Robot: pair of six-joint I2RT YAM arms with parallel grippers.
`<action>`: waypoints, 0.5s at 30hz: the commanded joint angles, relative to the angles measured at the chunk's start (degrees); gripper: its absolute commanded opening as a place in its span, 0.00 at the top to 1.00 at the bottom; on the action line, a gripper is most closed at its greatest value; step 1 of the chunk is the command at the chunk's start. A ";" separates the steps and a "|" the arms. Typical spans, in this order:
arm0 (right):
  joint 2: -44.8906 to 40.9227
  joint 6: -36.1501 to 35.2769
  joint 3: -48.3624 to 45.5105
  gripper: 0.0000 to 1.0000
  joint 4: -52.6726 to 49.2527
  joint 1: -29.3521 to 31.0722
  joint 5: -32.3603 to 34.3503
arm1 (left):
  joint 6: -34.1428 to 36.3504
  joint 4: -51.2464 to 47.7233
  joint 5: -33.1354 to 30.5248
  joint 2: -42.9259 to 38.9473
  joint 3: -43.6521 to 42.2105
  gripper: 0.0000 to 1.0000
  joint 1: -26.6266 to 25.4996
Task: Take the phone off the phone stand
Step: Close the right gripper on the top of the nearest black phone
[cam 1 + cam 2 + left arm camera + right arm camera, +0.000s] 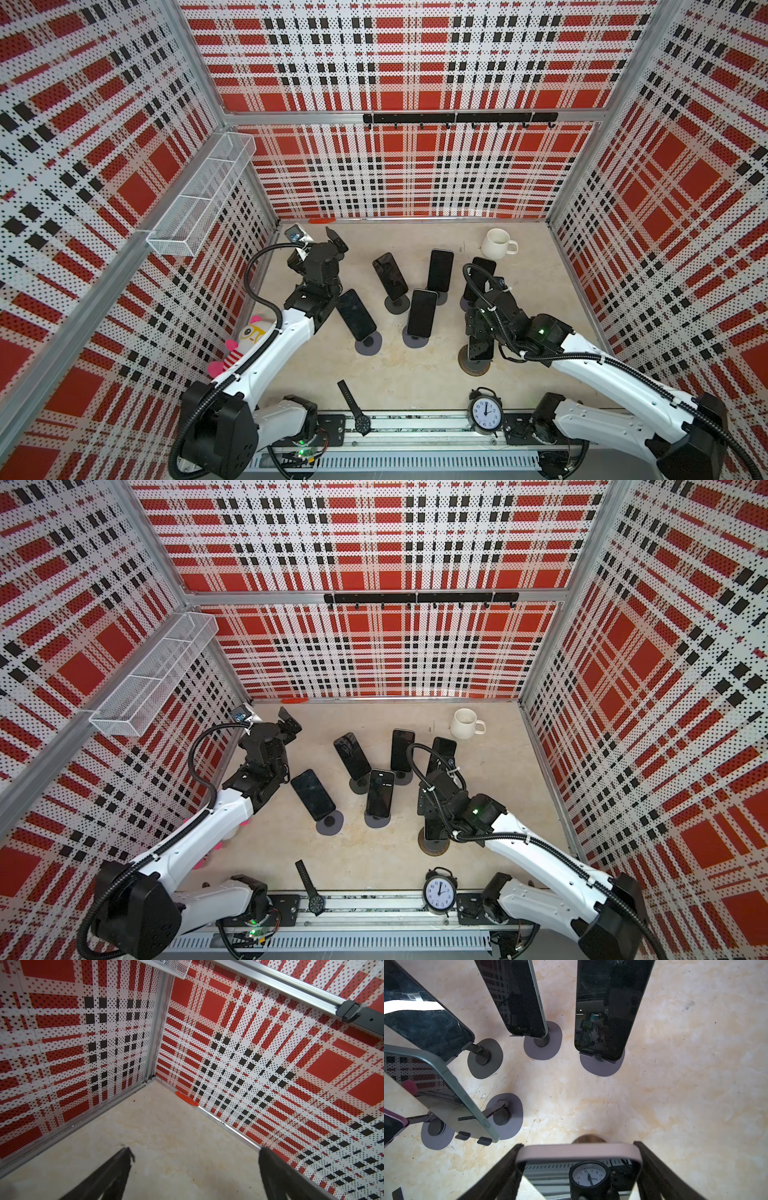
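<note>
Jaws of the left gripper (316,251) stand wide apart with nothing between them in both top views (268,733), near the far left corner of the beige stone-look tabletop (415,374). The right gripper (478,332) reaches down over the top of a dark-screened phone with a pale pink frame (481,350). That phone leans on a phone stand with a round wooden base (473,366), and the wrist hides how the jaws sit there. Five more dark phones (422,313) lean on grey round-based stands (368,343) between the two arms. A white ceramic mug (496,244) stands near the back wall. A black round alarm clock (485,413) and a black wristwatch (363,424) are at the front edge.

Left wrist view: two black fingers (122,1159) are spread wide over bare tabletop and point at the corner of the red plaid walls. A small orange plastic strip (186,1098) lies at the foot of one wall.

Right wrist view: the right gripper (578,1146) has a finger on each side of the pink-framed phone (579,1152), right up against its top corners. Whether they press on it cannot be told. The phone sits on its stand, whose wooden base (589,1138) shows just beyond it. Its screen mirrors the alarm clock.
</note>
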 commanded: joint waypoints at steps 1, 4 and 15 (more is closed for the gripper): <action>1.00 2.30 0.77 0.18 0.07 0.70 1.06 | 1.21 1.47 -0.85 -0.20 0.37 0.02 -0.30; 1.83 3.09 1.31 0.21 -0.72 0.90 1.95 | 1.34 2.10 -0.61 -0.41 -0.18 0.02 -0.23; 3.18 3.49 3.75 0.13 -2.12 0.88 2.55 | 1.65 2.48 -0.30 -0.79 -0.81 0.02 -0.23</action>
